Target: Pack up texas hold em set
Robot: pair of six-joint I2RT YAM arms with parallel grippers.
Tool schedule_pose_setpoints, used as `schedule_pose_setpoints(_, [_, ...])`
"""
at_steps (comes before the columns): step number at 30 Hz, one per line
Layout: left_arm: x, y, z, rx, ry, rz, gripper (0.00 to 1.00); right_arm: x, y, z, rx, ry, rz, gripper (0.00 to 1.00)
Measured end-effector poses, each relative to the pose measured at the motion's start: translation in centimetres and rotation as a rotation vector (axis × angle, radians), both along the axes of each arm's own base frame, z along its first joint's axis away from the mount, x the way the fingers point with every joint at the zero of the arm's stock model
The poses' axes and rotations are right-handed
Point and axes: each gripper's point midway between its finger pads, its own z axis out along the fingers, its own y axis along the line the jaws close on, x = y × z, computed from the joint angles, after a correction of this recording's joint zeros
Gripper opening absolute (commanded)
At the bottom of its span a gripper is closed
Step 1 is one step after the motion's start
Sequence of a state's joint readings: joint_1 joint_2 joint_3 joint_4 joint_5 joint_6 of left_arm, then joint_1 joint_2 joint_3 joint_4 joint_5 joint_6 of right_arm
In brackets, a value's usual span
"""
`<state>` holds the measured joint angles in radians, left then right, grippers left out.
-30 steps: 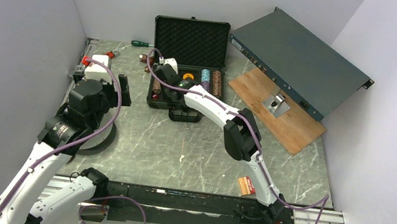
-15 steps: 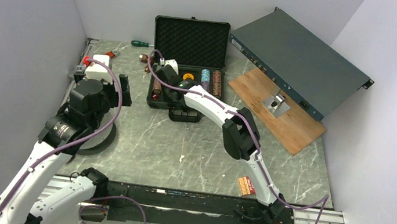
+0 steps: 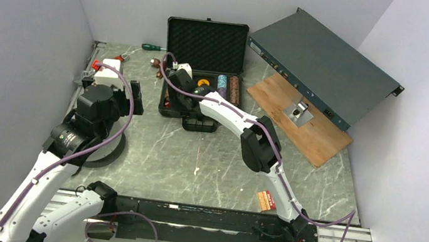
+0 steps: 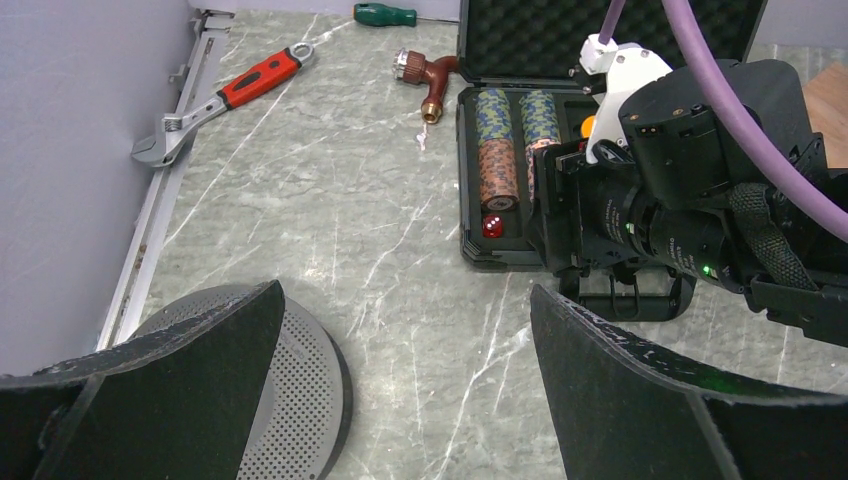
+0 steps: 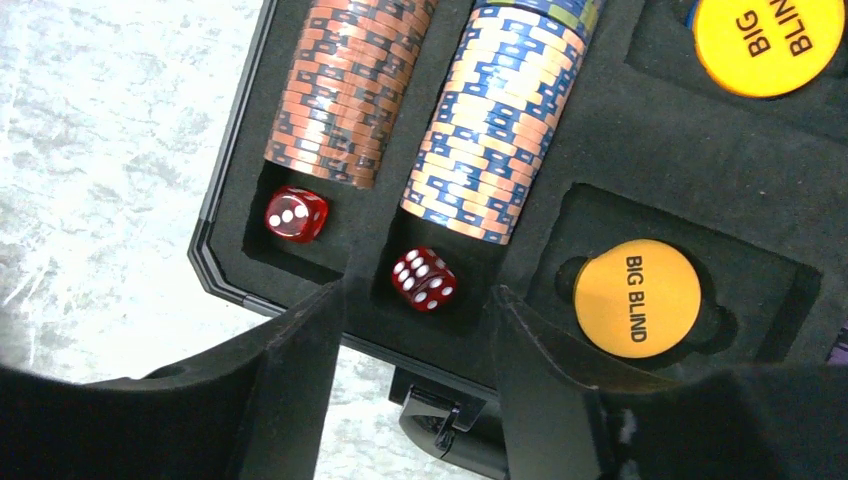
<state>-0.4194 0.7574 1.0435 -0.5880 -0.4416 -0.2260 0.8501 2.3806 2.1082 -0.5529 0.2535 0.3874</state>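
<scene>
Left tool is spread wide over bare tabletop, with an open lane up to the case. A grey perforated disc sits low beside it, and the wrench is well off. The right arm hogs the case's near edge. Right tool gapes around a die at the end of a chip row.

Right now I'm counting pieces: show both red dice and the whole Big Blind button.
Edge-side die (image 5: 296,214): right wrist, top face.
Inner die (image 5: 424,278): right wrist, top face.
Big Blind button (image 5: 637,298): right wrist, lower right.

Red wrench, green screwdriver and copper fitting lie apart on the table.
</scene>
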Motion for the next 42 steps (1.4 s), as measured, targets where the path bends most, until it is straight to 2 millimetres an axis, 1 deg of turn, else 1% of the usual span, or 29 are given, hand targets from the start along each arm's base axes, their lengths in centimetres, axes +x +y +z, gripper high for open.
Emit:
schedule_pose_setpoints(7, [0.1, -0.1, -0.2, 0.003, 0.006, -0.001, 1.00, -0.2, 0.2, 0.1, 0.017, -0.004, 0.012, 0.67])
schedule_pose_setpoints(10, [0.2, -0.2, -0.3, 0.005, 0.011, -0.003, 1.00, -0.7, -0.4, 0.5, 0.016, -0.003, 0.012, 0.68])
schedule_pose_setpoints(12, [0.3, -0.2, -0.4, 0.005, 0.015, -0.007, 1.00, -1.2, -1.0, 1.1, 0.017, -0.002, 0.012, 0.69])
schedule_pose_setpoints(15, [0.4, -0.4, -0.6, 0.007, 0.022, -0.010, 1.00, -1.8, -1.9, 3.5, 0.036, -0.022, 0.012, 0.70])
schedule_pose_setpoints(19, [0.6, -0.5, -0.8, 0.011, 0.031, -0.016, 1.00, -2.4, -3.0, 8.0, 0.079, -0.079, 0.012, 0.71])
schedule_pose_setpoints(22, [0.6, -0.7, -0.9, 0.011, 0.034, -0.023, 1.00, -3.1, -4.4, 11.2, 0.100, -0.131, 0.004, 0.72])
schedule_pose_setpoints(24, [0.6, -0.7, -0.9, 0.010, 0.035, -0.026, 1.00, -3.6, -5.5, 12.4, 0.099, -0.154, -0.008, 0.73])
schedule_pose_setpoints(25, [0.6, -0.7, -0.9, 0.010, 0.034, -0.027, 1.00, -3.9, -6.1, 12.7, 0.093, -0.161, -0.014, 0.73])
schedule_pose_setpoints(27, [0.6, -0.7, -0.9, 0.012, 0.036, -0.026, 1.00, -4.7, -7.6, 12.7, 0.075, -0.167, -0.026, 0.74])
schedule_pose_setpoints(31, [0.7, -0.7, -1.0, 0.018, 0.040, -0.028, 1.00, -6.4, -10.3, 11.8, 0.031, -0.155, -0.043, 0.78])
schedule_pose_setpoints(38, [0.7, -0.6, -1.0, 0.034, 0.038, -0.032, 1.00, -9.8, -15.1, 9.6, -0.052, -0.111, -0.080, 0.91])
schedule_pose_setpoints(42, [0.7, -0.6, -1.0, 0.037, 0.038, -0.033, 1.00, -11.9, -18.1, 8.5, -0.083, -0.077, -0.146, 0.99])
